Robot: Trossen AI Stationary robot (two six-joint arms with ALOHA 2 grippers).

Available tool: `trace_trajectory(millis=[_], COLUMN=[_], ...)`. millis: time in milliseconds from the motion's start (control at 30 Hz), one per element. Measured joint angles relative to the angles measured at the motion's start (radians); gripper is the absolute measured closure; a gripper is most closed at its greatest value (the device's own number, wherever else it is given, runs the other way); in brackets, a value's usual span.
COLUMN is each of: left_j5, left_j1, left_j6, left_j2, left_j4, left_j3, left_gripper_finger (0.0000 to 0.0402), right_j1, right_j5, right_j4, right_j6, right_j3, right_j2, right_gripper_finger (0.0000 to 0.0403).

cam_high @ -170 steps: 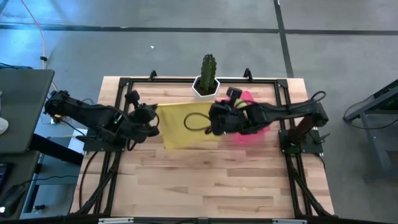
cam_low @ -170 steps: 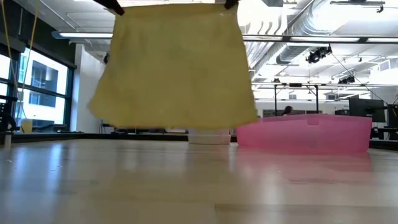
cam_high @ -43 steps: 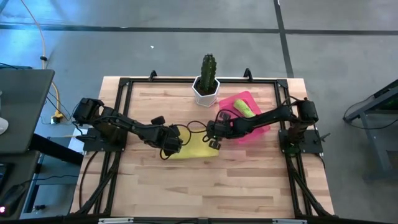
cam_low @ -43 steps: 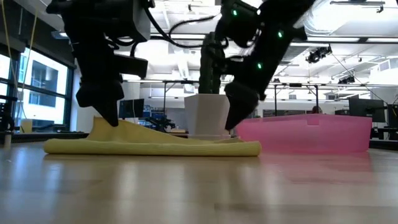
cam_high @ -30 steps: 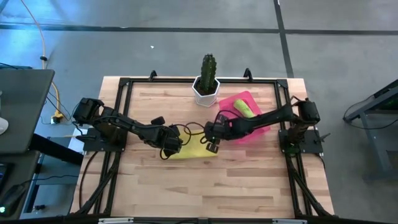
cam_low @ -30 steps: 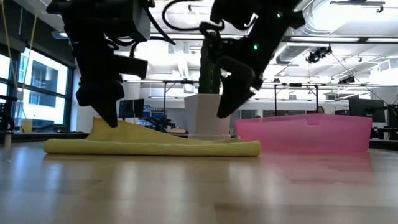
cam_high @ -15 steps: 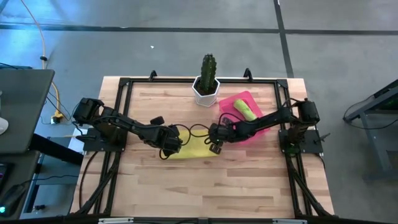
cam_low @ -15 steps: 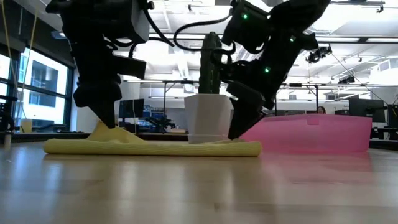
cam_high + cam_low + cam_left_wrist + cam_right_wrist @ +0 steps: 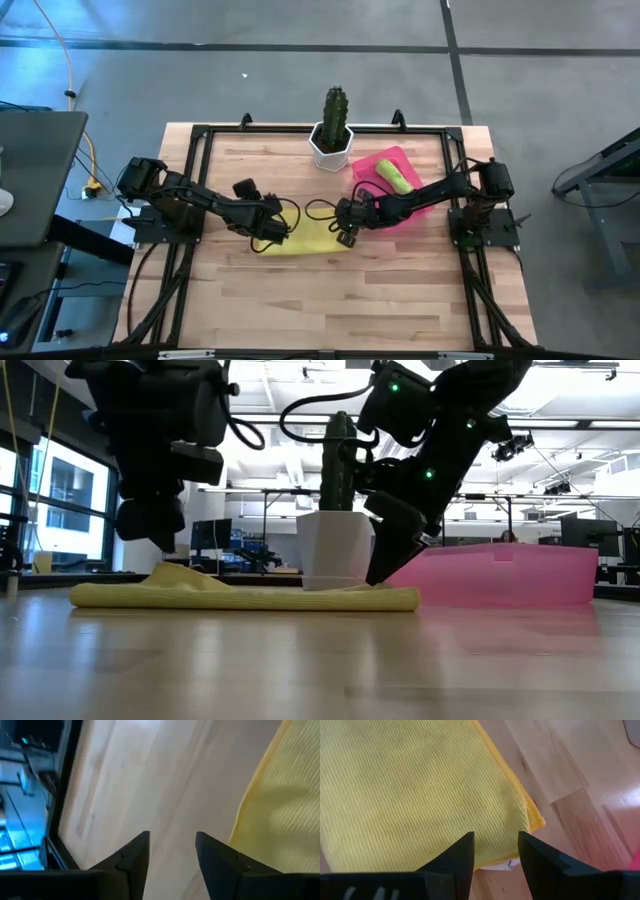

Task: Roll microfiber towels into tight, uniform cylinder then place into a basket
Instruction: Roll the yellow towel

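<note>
The yellow towel [image 9: 310, 238] lies folded flat on the table, a low hump [image 9: 182, 574] at its left end. My left gripper [image 9: 172, 845] is open, raised over bare wood just off the towel's left edge [image 9: 250, 815]. My right gripper [image 9: 495, 845] is open, pointing down at the towel's right end [image 9: 395, 597] near a corner. The lime green towel [image 9: 396, 175] lies rolled in the pink basket [image 9: 372, 165]. My right gripper comes slanting from above with its fingers [image 9: 378, 575] down at the top of the yellow towel's right end [image 9: 515, 820], one finger on either side of a strip near the corner. Whether they touch the cloth, I cannot tell. My left gripper touches nothing.
A white pot with a cactus [image 9: 332, 138] stands at the far edge, close behind the towel and left of the basket. The black frame rails [image 9: 190, 200] run along the table's sides. Bare wood [image 9: 330, 300] stretches toward the near edge.
My left gripper has opened, let go of the towel's left end and tipped up and away toward the table's left. The raised hump of cloth there has sunk lower. My right gripper has come down onto the towel's right end and then kept still.
</note>
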Motion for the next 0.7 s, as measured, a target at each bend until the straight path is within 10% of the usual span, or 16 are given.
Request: trace_trajectory(millis=[467,700], left_j5=[0.088,0.218], left_j1=[-0.064,-0.092], left_j6=[-0.031,0.042], left_j2=[0.0,0.003], left_j4=[0.003,0.353], left_j3=[0.12,0.088], left_gripper_finger=[0.0258,0.0261], right_j1=[-0.002,-0.011], right_j5=[0.018,0.019], right_j4=[-0.001,0.002], right_j6=[-0.072,-0.193], right_j3=[0.0,0.0], right_j2=[0.0,0.0], right_gripper_finger=[0.0258,0.0258])
